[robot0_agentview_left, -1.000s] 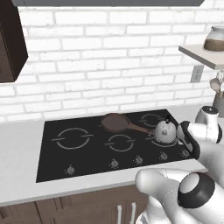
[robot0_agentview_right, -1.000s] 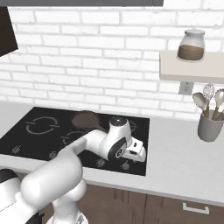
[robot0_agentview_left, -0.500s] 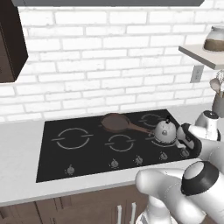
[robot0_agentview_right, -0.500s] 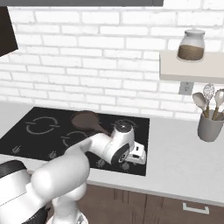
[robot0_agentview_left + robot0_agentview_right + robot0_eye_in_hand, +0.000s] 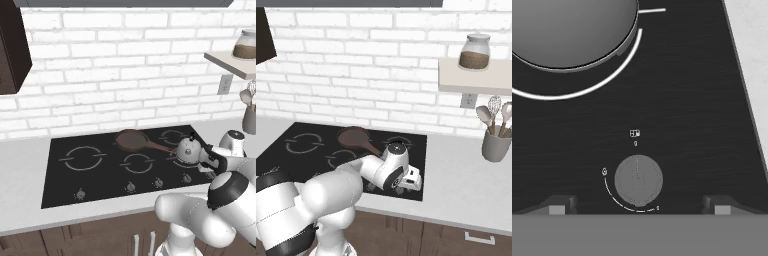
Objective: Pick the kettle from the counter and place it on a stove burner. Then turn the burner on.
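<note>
A: What's changed over the last second?

B: The wrist has swung a touch further right along the cooktop's (image 5: 65, 175) front edge. Nothing on the glass has shifted.

A: From the left, then?

B: Well left of the gripper (image 5: 639, 209) sits the brown frying pan (image 5: 131, 139), where it was. Closer in, the kettle (image 5: 188, 150) stands on the stove burner (image 5: 587, 90) just beyond the fingertips, unmoved. The fingers (image 5: 558, 206) are spread wide, holding nothing.

A: And under the hand?

B: A round grey knob (image 5: 638, 180) lies between the two tips, neither touching it. To the right, the counter (image 5: 751, 55) runs past the glass edge.
</note>
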